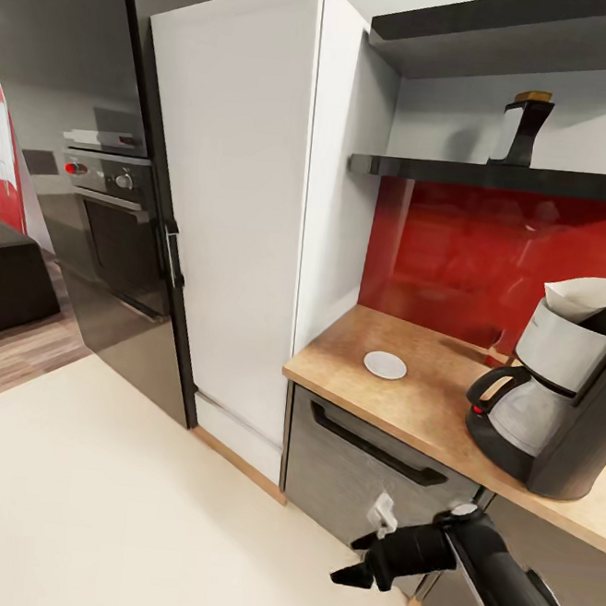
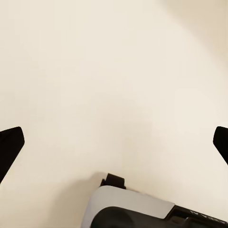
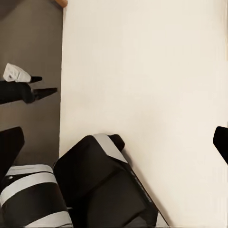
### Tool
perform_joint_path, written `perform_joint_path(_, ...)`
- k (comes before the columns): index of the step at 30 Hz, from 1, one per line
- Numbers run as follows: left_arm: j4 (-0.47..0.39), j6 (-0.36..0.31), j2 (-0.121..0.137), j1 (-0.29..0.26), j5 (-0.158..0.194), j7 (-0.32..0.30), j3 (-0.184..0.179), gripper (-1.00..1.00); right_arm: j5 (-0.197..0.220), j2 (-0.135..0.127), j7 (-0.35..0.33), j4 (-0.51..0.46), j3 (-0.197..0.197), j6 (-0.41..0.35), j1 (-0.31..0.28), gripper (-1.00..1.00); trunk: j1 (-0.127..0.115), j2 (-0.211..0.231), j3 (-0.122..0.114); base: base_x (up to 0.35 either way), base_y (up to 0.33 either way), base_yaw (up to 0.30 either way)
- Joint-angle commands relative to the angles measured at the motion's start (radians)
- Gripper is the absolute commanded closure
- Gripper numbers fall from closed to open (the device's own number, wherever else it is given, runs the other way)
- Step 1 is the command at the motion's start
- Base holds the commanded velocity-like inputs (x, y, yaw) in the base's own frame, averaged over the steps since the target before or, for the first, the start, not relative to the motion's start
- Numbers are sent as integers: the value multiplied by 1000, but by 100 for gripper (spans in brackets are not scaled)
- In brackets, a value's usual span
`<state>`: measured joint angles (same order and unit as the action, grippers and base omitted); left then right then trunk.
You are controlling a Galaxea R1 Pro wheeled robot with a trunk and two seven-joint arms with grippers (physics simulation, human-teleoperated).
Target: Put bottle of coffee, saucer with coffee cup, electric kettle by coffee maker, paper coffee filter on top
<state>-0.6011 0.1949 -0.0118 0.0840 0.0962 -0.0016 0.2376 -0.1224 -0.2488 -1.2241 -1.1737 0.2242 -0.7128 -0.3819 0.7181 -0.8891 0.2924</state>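
Head view: coffee maker (image 1: pixel 567 403) stands on the kitchen countertop (image 1: pixel 396 395) at right, paper coffee filter (image 1: pixel 577 297) sitting in its top. Saucer (image 1: pixel 385 365) lies bare on the countertop, well apart to the left. A dark bottle (image 1: pixel 522 129) stands on the kitchen shelf (image 1: pixel 500 177). Left gripper (image 2: pixel 114 142): fingers spread wide, empty, over cream floor (image 1: pixel 89 505). Right gripper (image 3: pixel 114 142): likewise apart, empty.

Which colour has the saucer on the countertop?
White; the saucer shows best in the head view.
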Motion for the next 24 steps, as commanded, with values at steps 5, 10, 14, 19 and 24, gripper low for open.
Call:
perform_joint_path(5, -1, 0, -1, 0, 10, -3, -6, -100, -4, -8, -7, 257, -210, 201, 119, -100, 0, -1, 1, 0, 0, 0)
perform_joint_path(10, -26, -2, -41, 1, 11, -27, -10, -100, 1, -161, 66, 869, -469, 699, 153, -100, 0, -1, 1, 0, 0, 0)
perform_joint_path(14, -28, -3, -55, 1, 12, -34, 0, -100, 80, -217, 102, 1004, -515, 808, 156, -100, 0, -1, 1, 0, 0, 0)
perform_joint_path(19, -25, -3, -63, 1, 85, -37, 11, -100, 158, -248, 116, 1062, -539, 856, 158, -100, 0, -1, 1, 39, 23, 0)
perform_joint_path(24, -26, -3, -63, 1, 109, -38, 12, -100, 165, -251, 117, 1068, -542, 860, 158, -100, 0, -1, 1, 72, 44, -157)
